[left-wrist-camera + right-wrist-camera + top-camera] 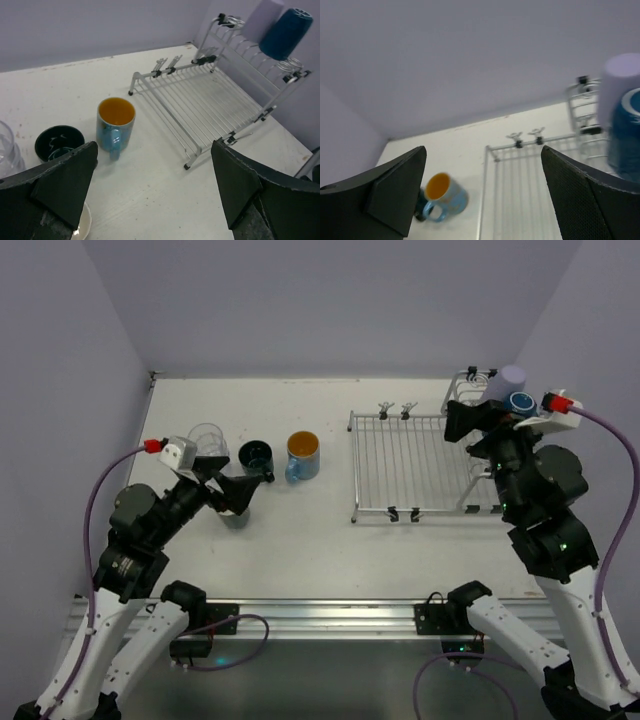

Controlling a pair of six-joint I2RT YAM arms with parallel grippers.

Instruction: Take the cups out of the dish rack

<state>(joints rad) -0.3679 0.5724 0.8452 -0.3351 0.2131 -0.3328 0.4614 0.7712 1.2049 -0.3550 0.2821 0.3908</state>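
Note:
On the table stand a clear ribbed glass (208,438), a dark teal mug (257,455) and a light blue mug with orange inside (303,455). A pale cup (236,516) stands just below my left gripper (232,485), which is open and empty. The dish rack (410,465) lies on the right. A lavender tumbler (512,377) and a dark blue mug (520,402) sit upside down on its tall basket end. My right gripper (458,423) is open and empty, just left of them. The left wrist view shows the light blue mug (116,122) and the rack (200,105).
The side walls close in on the table's left and right. The rack's flat grid (535,185) holds nothing. A pale cup rim (82,225) shows under my left finger in the left wrist view.

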